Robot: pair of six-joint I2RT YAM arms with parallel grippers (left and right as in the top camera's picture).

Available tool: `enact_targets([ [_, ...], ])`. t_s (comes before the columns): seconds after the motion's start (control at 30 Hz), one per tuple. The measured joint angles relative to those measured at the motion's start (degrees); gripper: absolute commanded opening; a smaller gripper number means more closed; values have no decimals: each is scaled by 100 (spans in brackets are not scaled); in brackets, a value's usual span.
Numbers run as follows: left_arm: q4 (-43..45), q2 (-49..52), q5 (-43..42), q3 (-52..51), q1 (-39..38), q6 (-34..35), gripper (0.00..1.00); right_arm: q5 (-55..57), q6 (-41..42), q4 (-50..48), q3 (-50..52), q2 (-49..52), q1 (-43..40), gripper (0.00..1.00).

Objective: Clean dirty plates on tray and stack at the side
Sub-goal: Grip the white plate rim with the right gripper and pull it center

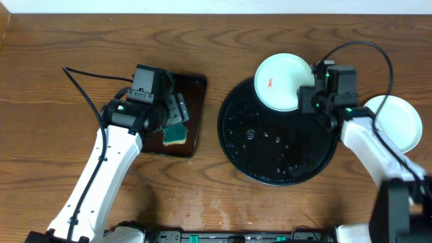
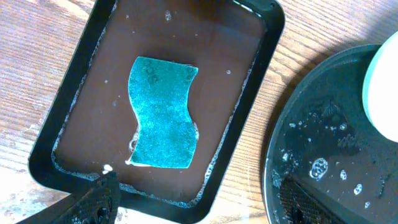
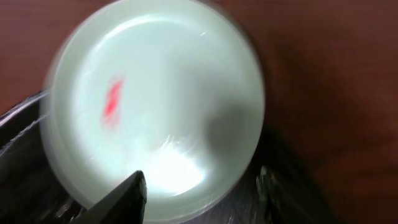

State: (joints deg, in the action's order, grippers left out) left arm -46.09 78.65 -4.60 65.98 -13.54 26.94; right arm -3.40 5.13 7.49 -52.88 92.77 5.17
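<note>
The right jaws stand partly apart, their dark fingers (image 3: 127, 198) low in the wrist view, and they grip nothing. Just ahead of them lies a mint-white plate (image 3: 155, 99) with a red smear left of its middle, its near rim reaching in between the fingers. The view is blurred, so I cannot tell whether a finger touches that rim. The plate sits on the far edge of the black tray (image 1: 277, 152) and hangs out over the table (image 1: 202, 196) beyond. Water drops dot the tray to the left of these jaws. Behind them, off the tray, a second plate (image 1: 398, 121) lies on the table beside the right arm.

The left jaws are spread wide and empty. Just ahead of them a blue-green sponge (image 2: 163, 115) lies flat in shallow sudsy water in the brown tray (image 2: 68, 106). To their right is the black tray's rim, with a strip of table between the two trays.
</note>
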Motion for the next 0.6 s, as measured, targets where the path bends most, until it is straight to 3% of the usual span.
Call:
enact_targets([
  [0.13, 2, 0, 0, 2, 0, 0, 83, 267, 103, -793, -9, 796, -28, 54],
  [0.23, 0, 0, 0, 2, 0, 0, 83, 352, 313, -1069, -9, 1187, -70, 44],
  [0.33, 0, 0, 0, 2, 0, 0, 83, 448, 608, -1102, -9, 1377, -131, 17],
  [0.43, 0, 0, 0, 2, 0, 0, 83, 474, 772, -1029, -11, 1401, -179, 1],
  [0.6, 0, 0, 0, 2, 0, 0, 83, 444, 979, -511, -149, 1246, -166, 1],
])
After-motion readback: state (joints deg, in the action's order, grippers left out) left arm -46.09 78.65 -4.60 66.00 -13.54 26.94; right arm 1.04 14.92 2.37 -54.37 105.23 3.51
